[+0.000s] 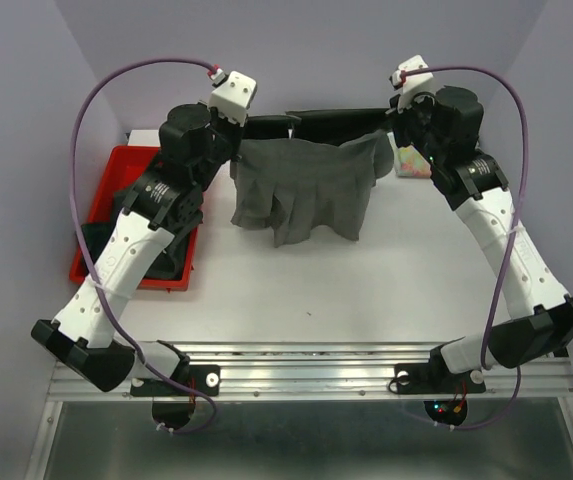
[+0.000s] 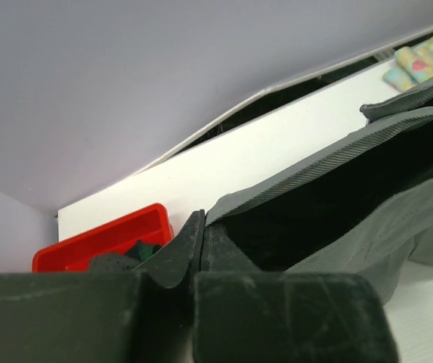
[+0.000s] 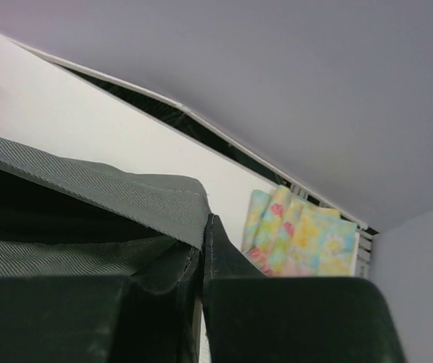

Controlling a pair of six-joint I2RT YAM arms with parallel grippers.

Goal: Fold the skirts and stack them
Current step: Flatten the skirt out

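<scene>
Left arm (image 1: 131,250) and right arm (image 1: 501,235): white link shells, black joint housings. Purple cables (image 1: 94,95) loop to white wrist camera blocks (image 1: 233,93). Black bases (image 1: 181,378), small red/green LEDs. Left gripper (image 2: 203,227), right gripper (image 3: 203,227): matte black, scuffed.

Soft, even light fills all views; the white table (image 1: 386,290) is evenly bright. The grey skirt (image 1: 306,190) casts only a faint shadow beneath it. Both wrist views blur darkly along their bottom edge.

A red plastic bin (image 1: 116,170) sits at the white table's (image 1: 316,290) left edge, apparently touching the lilac wall (image 1: 26,150).
</scene>
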